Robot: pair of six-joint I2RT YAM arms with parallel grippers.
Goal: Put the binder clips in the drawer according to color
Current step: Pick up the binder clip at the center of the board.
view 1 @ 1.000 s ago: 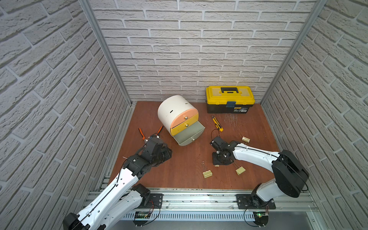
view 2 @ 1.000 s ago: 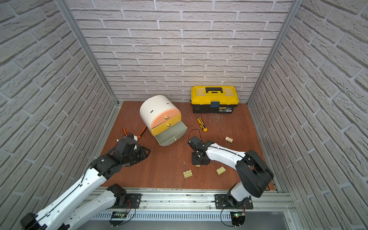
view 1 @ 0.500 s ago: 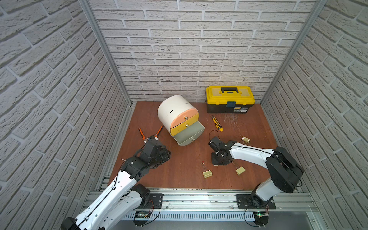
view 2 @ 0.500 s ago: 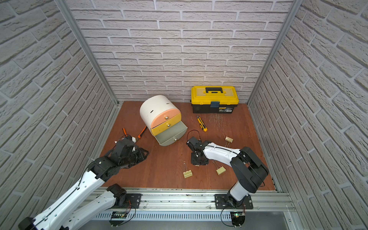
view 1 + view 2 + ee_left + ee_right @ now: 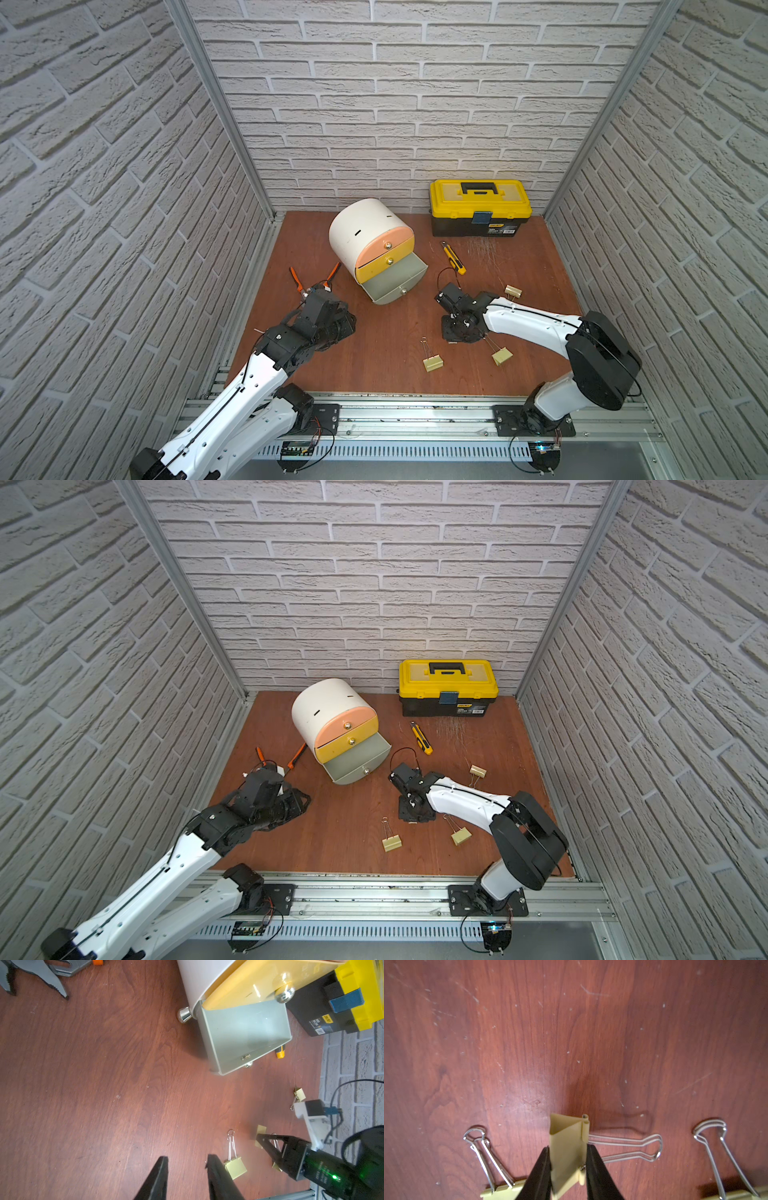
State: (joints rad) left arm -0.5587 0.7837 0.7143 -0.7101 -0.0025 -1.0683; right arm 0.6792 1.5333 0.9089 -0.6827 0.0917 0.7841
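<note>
My right gripper (image 5: 568, 1147) is shut on a pale yellow binder clip (image 5: 564, 1132), held on edge just over the table with its wire handles sticking out sideways. In both top views this gripper (image 5: 459, 328) points down and hides that clip. Three more pale yellow binder clips lie loose: one at the front (image 5: 433, 362), one beside the right arm (image 5: 502, 355), one further back (image 5: 513, 291). The white drawer cabinet (image 5: 365, 232) has its grey bottom drawer (image 5: 395, 282) pulled out and empty (image 5: 245, 1030). My left gripper (image 5: 187, 1158) is open and empty, held above the left part of the table.
A yellow-black toolbox (image 5: 480, 205) stands against the back wall. A yellow utility knife (image 5: 453, 257) lies right of the cabinet. Orange-handled pliers (image 5: 313, 278) lie behind my left gripper (image 5: 338, 322). Brick walls close in three sides.
The right gripper's jaws have closed in onto the pale yellow clip, and its wrist shifted slightly left. The left arm has barely moved.
</note>
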